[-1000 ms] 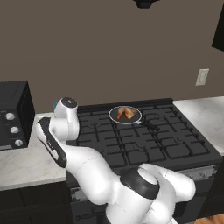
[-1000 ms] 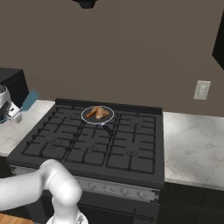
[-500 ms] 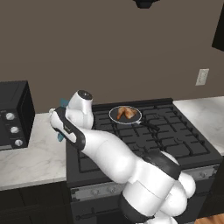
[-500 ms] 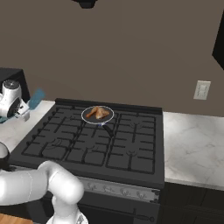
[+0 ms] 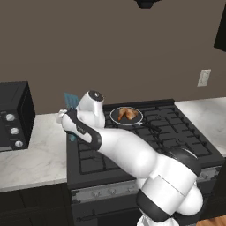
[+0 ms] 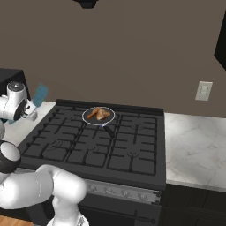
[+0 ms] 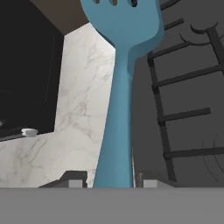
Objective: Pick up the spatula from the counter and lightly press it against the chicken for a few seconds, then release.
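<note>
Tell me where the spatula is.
The spatula is in the gripper, held up at the left edge of the stove, left of the chicken in both base views.

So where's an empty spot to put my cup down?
The white marble counter right of the black stove is bare. The stove's front grates are free. It's crowded at the back, around the black frying pan with chicken, and on the left, where the gripper holds the blue spatula.
</note>
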